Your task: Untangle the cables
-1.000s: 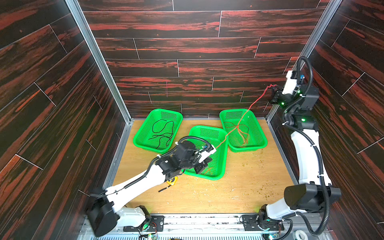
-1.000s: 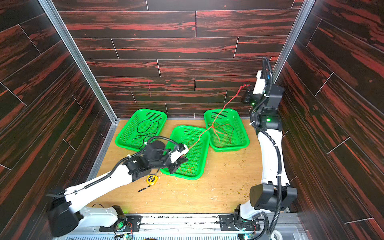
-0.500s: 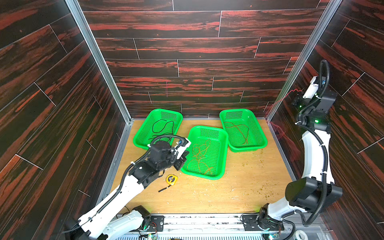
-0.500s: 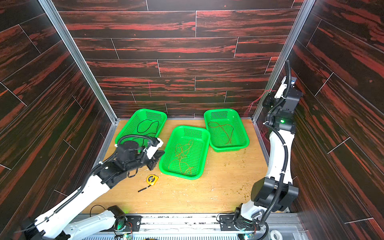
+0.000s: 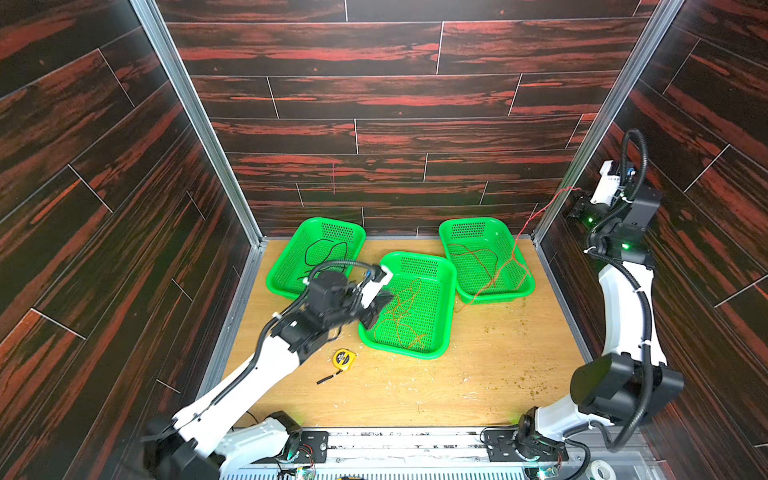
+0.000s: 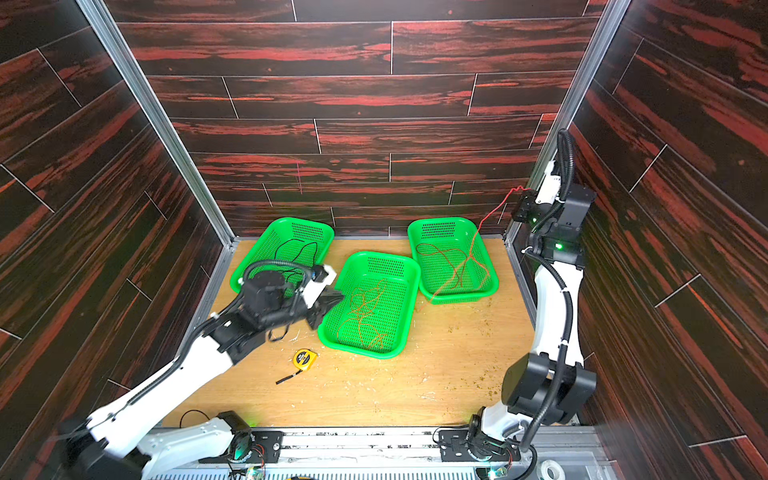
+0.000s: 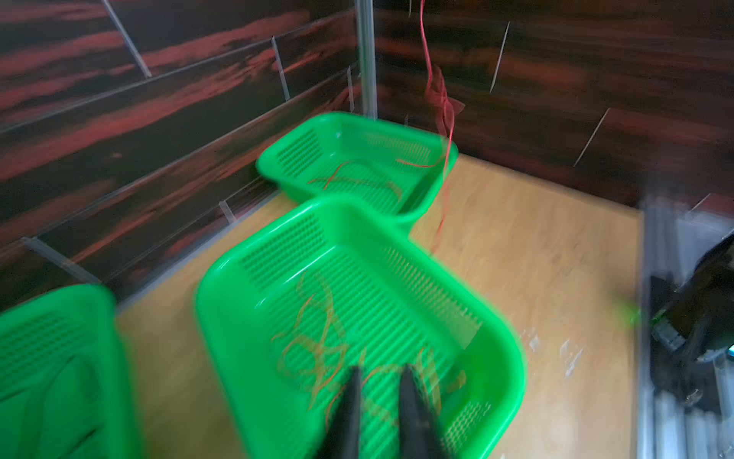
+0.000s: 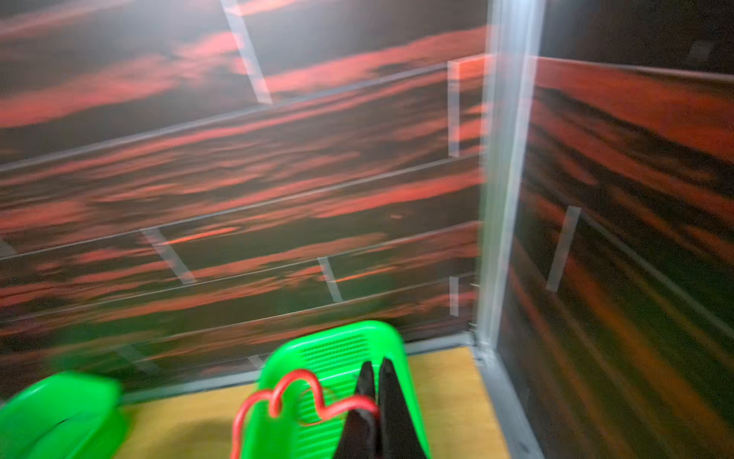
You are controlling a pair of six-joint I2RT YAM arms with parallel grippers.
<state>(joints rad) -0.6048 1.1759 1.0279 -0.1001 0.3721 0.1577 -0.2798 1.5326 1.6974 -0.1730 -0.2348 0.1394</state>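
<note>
Three green baskets each hold one of the cables. The black cable (image 5: 328,249) lies in the left basket (image 5: 274,282). The orange cable (image 5: 405,307) (image 7: 317,349) lies looped in the middle basket (image 5: 451,291). My left gripper (image 5: 380,307) (image 7: 381,369) hangs open at that basket's left rim, high above the orange loops, holding nothing. My right gripper (image 5: 575,203) (image 8: 376,363) is high by the right wall, shut on the red cable (image 8: 302,375). The red cable (image 5: 490,266) hangs free in the air, swinging past the right basket (image 5: 444,232).
A yellow tape measure (image 5: 344,359) and a short black stick (image 5: 328,378) lie on the wooden table in front of the left arm. Metal corner posts (image 5: 552,212) and dark panel walls close in the back and sides.
The left gripper, pulled back to the left half a second ago, has swung right to the middle basket's rim and its jaws have parted. The right gripper still holds the red cable by the right wall.
</note>
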